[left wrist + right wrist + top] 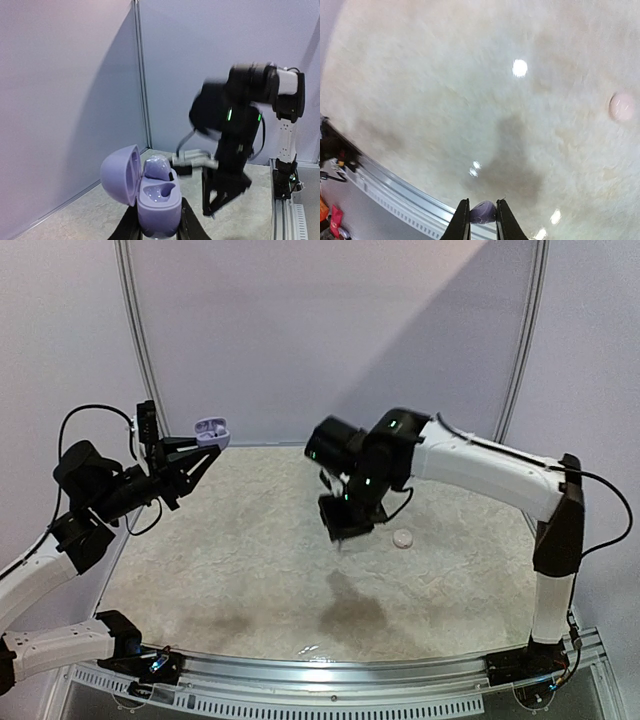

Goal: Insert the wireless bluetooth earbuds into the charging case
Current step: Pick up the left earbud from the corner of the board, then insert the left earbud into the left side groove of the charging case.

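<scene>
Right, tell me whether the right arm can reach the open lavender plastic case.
Probably yes: the left fingers hold the case raised, lid open, with only air between it and the right arm.

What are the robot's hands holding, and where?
The left fingers pinch the open case by its lower half. The right fingers pinch a small earbud; which part cannot be told.

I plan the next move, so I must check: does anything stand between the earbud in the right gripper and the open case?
Nothing visible does. The right gripper is shut on an earbud; the left gripper holds the charging case raised, lid open. Only air lies between them, and one socket is free.
</scene>
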Robot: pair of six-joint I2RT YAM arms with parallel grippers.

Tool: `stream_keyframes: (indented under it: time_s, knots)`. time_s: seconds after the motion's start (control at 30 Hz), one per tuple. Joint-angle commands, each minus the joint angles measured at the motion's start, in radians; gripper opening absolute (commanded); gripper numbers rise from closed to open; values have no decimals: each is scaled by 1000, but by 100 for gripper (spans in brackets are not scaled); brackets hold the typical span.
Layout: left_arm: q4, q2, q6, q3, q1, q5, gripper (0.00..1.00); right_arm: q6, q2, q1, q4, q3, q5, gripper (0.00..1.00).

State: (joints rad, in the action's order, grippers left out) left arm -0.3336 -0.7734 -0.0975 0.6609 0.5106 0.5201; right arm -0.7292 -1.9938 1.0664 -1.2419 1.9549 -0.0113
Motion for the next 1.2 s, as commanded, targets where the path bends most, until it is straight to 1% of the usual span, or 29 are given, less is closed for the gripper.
stream_keyframes:
  time_s: [0.0,0.07,0.23,0.27,0.37,0.43,0.5,0.57,0.6,0.63,0.67,0.73,0.8,0.93,1.03,1.17]
  knots:
    - [-12,-48,134,13,83,-89,0,75,123,44,-46,265,-268,0]
    - [-15,-75,206,29,132,-149,0,105,153,70,57,299,-299,0]
    - [-56,-129,360,69,223,-305,0,185,248,155,333,302,-403,0]
    - [-65,-137,385,75,237,-330,0,228,257,176,396,302,-417,0]
    - [-92,-148,448,84,272,-336,0,349,255,243,572,304,-441,0]
    - [-105,-148,477,85,286,-299,0,472,241,279,651,305,-435,0]
    - [-110,-145,480,86,287,-232,0,543,210,292,679,319,-404,0]
    - [-85,-135,463,96,284,-126,0,580,194,294,699,325,-305,0]
    - [-79,-128,444,99,283,-93,0,599,190,298,706,324,-286,0]
    - [-76,-121,420,102,284,-84,0,621,187,305,712,323,-305,0]
    - [-71,-121,392,105,285,-91,0,636,185,310,715,323,-336,0]
    - [-68,-122,405,105,290,-135,0,657,181,321,710,323,-388,0]
    - [-96,-124,466,96,301,-198,0,645,173,329,705,321,-439,0]
    - [-212,-149,597,81,333,-312,0,564,144,343,707,322,-505,0]
    - [-236,-159,644,80,343,-336,0,560,127,357,726,322,-557,0]
    - [-239,-157,652,77,347,-344,0,533,114,357,711,320,-609,0]
